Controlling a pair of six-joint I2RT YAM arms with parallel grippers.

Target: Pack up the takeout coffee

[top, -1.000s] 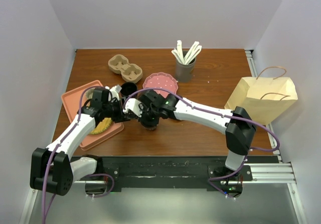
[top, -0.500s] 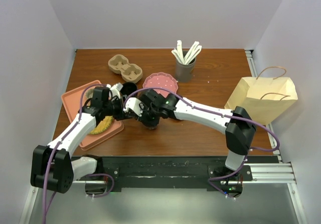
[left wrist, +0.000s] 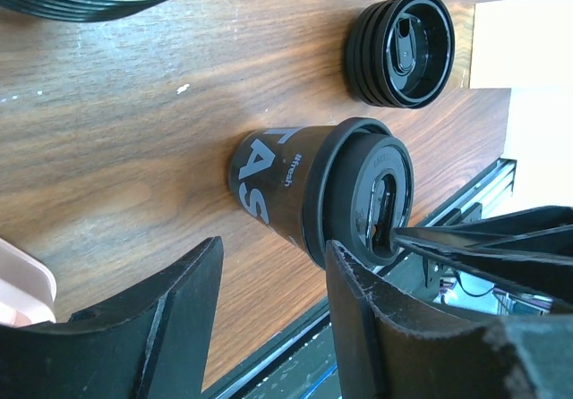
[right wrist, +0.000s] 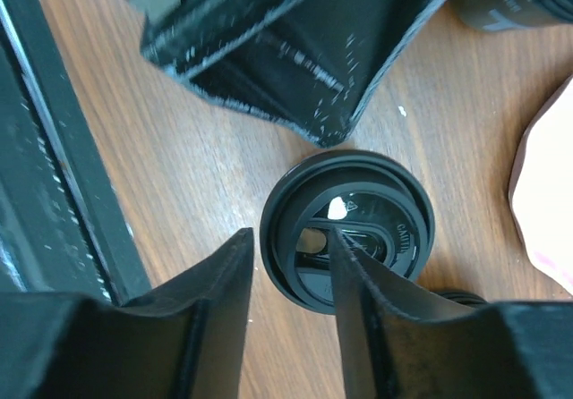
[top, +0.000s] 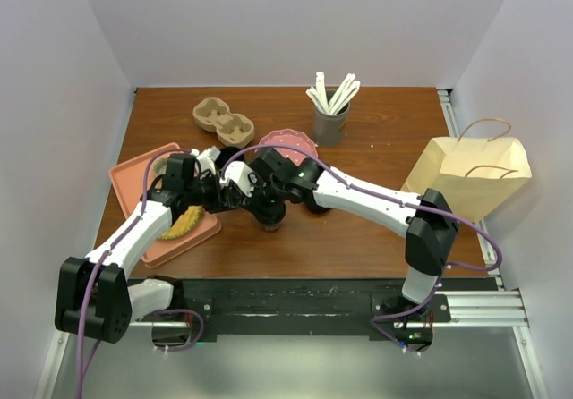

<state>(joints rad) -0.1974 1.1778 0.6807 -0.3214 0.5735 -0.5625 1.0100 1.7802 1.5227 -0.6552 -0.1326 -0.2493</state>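
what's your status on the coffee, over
Left gripper open, facing coffee cup, not touching. Right gripper open over its lid. Cup upright, lidded, on table. Spare lids stacked close by.

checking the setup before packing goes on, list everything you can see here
coffee cup: one, black, lidded, upright between the grippers
spare lids: one stack, black, beside the cup
cup carrier: one, brown, far left
plate: one, pink, mid table
stirrer holder: one, grey, white sticks, far centre
paper bag: one, tan, right
tray: one, pink, left
yellow-brown item: one, on the tray, can't identify
table: one, brown wood
left gripper: black, open, beside the cup
right gripper: black, open, over the cup's lid
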